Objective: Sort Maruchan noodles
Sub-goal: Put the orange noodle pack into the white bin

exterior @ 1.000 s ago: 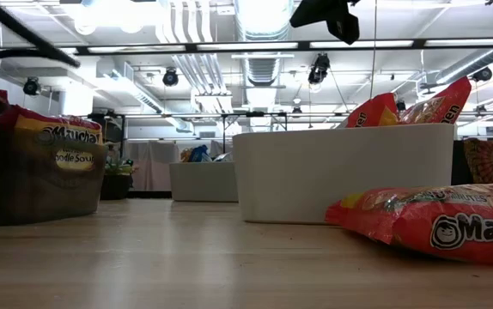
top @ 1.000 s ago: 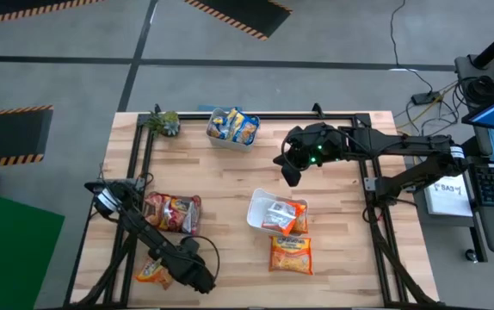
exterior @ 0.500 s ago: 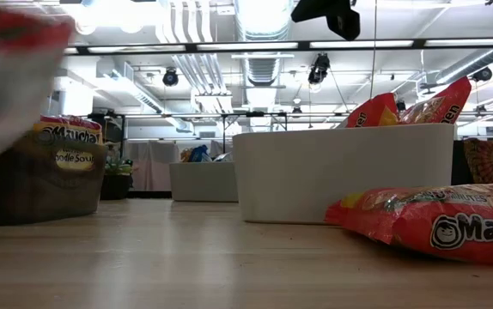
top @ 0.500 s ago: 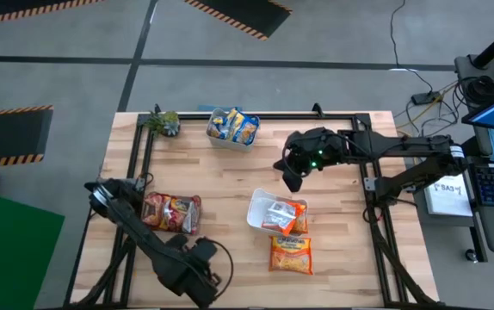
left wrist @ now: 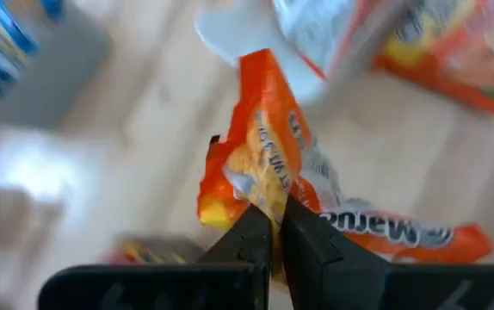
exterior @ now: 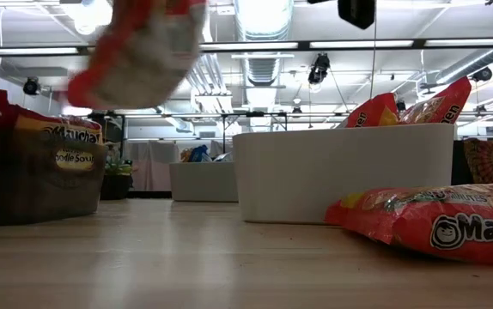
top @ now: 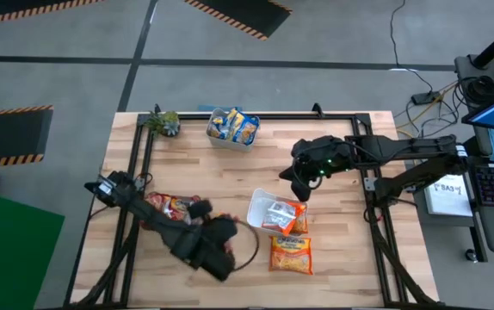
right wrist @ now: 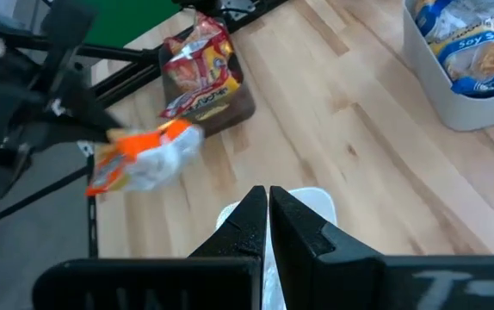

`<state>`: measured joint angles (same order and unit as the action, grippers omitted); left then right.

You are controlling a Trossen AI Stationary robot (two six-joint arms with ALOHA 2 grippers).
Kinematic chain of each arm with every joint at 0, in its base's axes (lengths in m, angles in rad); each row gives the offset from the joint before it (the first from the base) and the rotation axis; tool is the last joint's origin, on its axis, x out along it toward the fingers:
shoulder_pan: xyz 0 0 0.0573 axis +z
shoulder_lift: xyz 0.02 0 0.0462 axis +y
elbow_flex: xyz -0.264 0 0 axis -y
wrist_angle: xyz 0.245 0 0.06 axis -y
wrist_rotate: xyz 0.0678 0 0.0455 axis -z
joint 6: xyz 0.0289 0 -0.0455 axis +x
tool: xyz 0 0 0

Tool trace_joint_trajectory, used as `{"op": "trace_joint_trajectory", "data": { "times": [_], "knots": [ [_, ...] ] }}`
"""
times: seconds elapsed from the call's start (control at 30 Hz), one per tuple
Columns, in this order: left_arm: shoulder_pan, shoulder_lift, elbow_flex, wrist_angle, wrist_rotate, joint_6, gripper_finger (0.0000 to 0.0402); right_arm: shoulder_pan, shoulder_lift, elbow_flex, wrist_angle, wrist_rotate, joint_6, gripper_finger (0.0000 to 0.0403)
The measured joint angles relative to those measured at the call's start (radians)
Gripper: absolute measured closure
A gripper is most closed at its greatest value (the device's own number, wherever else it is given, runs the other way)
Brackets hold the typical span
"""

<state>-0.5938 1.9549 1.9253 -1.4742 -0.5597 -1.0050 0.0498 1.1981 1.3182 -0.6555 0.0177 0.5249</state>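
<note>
My left gripper is shut on an orange Maruchan packet, which shows blurred in mid-air in the low view and in the right wrist view. In the high view the left arm reaches between the dark tray and the white tray and covers that packet. My right gripper is shut and touches nothing; it hovers over the far edge of the white tray, which holds orange packets. Another orange packet lies flat on the table near that tray. My left gripper pinches the orange packet between its two fingers at one edge. The rest of the packet sticks out past the fingertips. The packet is lifted clear of the table.
A dark tray with red packets stands at the table's left. A pale grey tray with blue-and-yellow packets stands at the far edge, next to a small plant. Bare wood lies between the trays. A keyboard and cables lie beyond the right edge.
My left gripper has risen from the near left corner and swung toward the table's right, toward the white tray, carrying the orange packet up off the table. My right gripper has drifted a little toward the near edge, over the white tray.
</note>
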Motion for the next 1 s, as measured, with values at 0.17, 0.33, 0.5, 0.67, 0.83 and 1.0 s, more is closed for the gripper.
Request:
{"op": "trace_joint_trajectory", "data": {
  "times": [0.17, 0.33, 0.5, 0.67, 0.83, 1.0],
  "knots": [
    [0.117, -0.002, 0.068, 0.028, -0.093, 0.165, 0.0401, 0.028, -0.044, 0.002, -0.035, 0.000, 0.030, 0.0394],
    [0.242, -0.003, 0.098, 0.209, -0.092, 0.337, 0.0402, 0.050, -0.095, 0.002, -0.088, 0.001, 0.059, 0.0394],
    [0.327, 0.000, 0.069, 0.391, 0.111, 0.385, 0.0402, 0.068, -0.146, 0.002, -0.136, 0.008, 0.070, 0.0394],
    [0.360, 0.006, 0.062, 0.475, 0.230, 0.337, 0.0401, 0.082, -0.180, -0.002, -0.155, 0.009, 0.085, 0.0394],
    [0.384, 0.006, 0.034, 0.496, 0.276, 0.281, 0.0401, 0.097, -0.190, -0.013, -0.159, 0.011, 0.095, 0.0394],
    [0.393, 0.007, -0.061, 0.672, 0.255, 0.259, 0.0401, 0.102, -0.178, -0.014, -0.157, 0.011, 0.094, 0.0394]
  ]
}}
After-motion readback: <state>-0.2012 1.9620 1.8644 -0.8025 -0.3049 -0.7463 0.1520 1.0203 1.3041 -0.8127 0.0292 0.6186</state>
